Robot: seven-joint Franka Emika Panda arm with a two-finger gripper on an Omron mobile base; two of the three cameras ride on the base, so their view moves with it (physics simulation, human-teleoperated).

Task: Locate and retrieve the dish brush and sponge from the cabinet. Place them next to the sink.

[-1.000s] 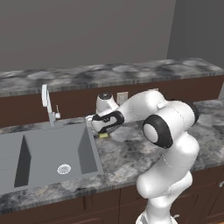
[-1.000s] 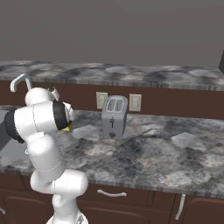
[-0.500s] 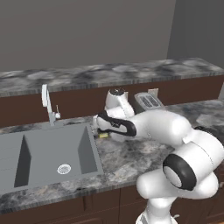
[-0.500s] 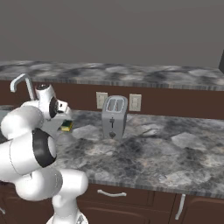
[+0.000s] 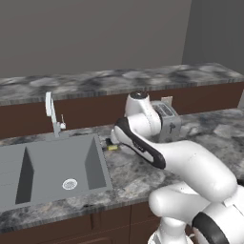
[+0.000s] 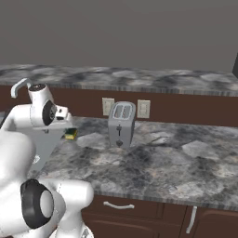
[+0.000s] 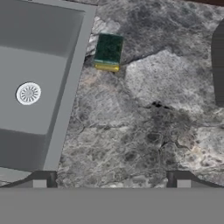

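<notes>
End effector wide open, empty, above counter.

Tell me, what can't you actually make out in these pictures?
- Sponge: clear in the hand view; small in both base views.
- Toaster: its left part is behind the arm in the left base view.
- Faucet: its lower part is behind the arm in the right base view.
- Sink: cut off by the left edge in the hand view.
</notes>
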